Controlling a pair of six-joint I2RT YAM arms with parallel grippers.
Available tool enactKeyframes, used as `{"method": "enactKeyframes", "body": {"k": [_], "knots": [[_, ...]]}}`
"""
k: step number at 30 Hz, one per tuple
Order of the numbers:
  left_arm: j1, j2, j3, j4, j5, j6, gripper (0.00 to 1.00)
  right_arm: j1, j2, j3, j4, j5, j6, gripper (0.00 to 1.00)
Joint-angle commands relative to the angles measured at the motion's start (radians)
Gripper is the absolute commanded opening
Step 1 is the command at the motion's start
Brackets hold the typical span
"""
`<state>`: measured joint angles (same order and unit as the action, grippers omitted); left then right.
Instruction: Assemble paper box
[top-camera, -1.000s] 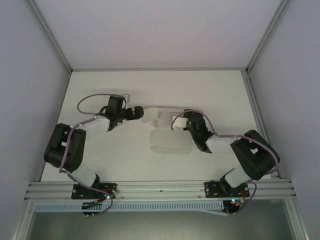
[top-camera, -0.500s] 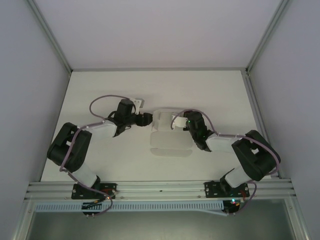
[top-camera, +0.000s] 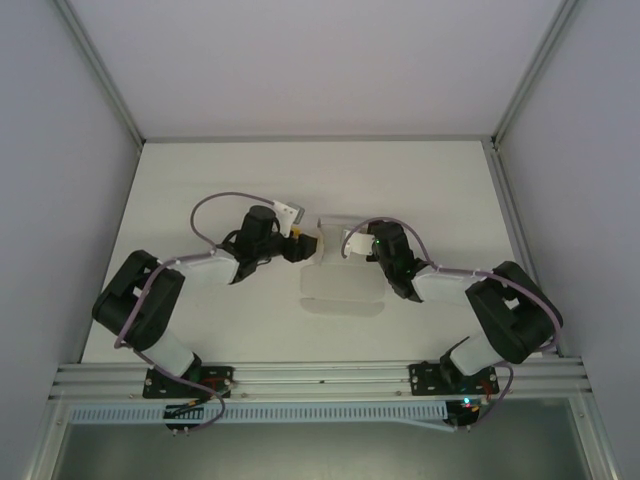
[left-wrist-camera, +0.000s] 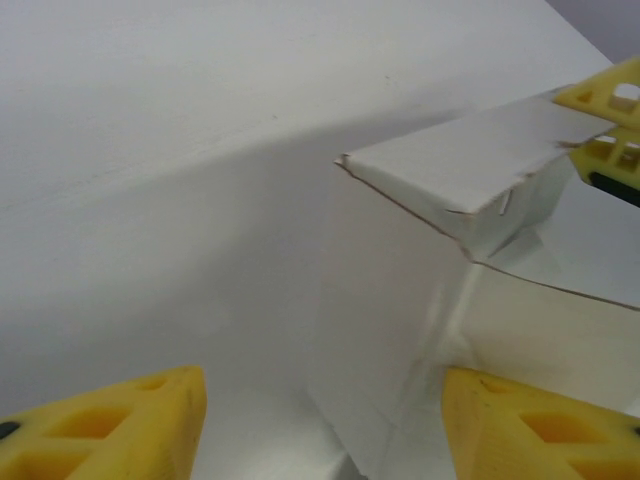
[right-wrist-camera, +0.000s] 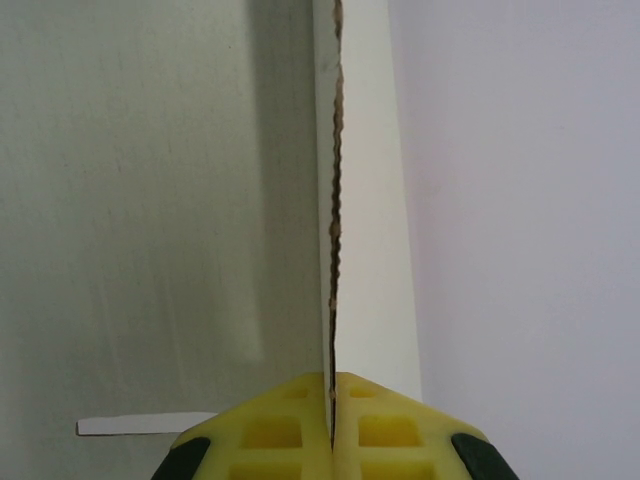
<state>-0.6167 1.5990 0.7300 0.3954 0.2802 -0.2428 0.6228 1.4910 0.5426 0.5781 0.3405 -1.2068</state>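
Observation:
The paper box (top-camera: 340, 280) is a white cardboard sheet, partly folded, lying mid-table with a flap raised at its far end. My right gripper (top-camera: 350, 243) is shut on that raised panel; in the right wrist view the yellow fingertips (right-wrist-camera: 290, 430) pinch the panel's thin edge (right-wrist-camera: 333, 200), which runs straight up from the gripper (right-wrist-camera: 332, 400). My left gripper (top-camera: 306, 246) stands open at the box's left side. In the left wrist view its gripper (left-wrist-camera: 325, 430) straddles a folded corner of the paper box (left-wrist-camera: 400, 330), a flap (left-wrist-camera: 470, 160) jutting above.
The white table (top-camera: 200, 180) has bare room to the left, right and back of the box. Grey side walls and metal frame rails (top-camera: 510, 220) bound it. The arm bases sit on the near rail (top-camera: 320, 378).
My left arm has swung right from beside the box until its fingers reach the box's left wall, its jaws narrowing somewhat. The right gripper has kept its hold and place.

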Motion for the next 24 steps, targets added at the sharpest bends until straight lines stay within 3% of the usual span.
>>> {"method": "enactKeyframes", "body": {"k": [1, 12, 20, 24], "knots": [[-0.011, -0.024, -0.016, 0.062, 0.032, 0.037, 0.64, 0.008, -0.027, 0.016, -0.027, -0.014, 0.025, 0.0], [-0.04, 0.034, 0.026, 0.033, -0.043, 0.054, 0.66, 0.044, -0.051, -0.001, -0.041, 0.005, 0.011, 0.0], [-0.106, 0.012, -0.05, 0.041, -0.175, 0.096, 0.66, 0.123, -0.056, -0.111, 0.134, 0.179, -0.06, 0.0], [-0.136, -0.022, -0.113, 0.079, -0.199, 0.113, 0.66, 0.157, -0.092, -0.133, 0.106, 0.205, -0.044, 0.0]]}}
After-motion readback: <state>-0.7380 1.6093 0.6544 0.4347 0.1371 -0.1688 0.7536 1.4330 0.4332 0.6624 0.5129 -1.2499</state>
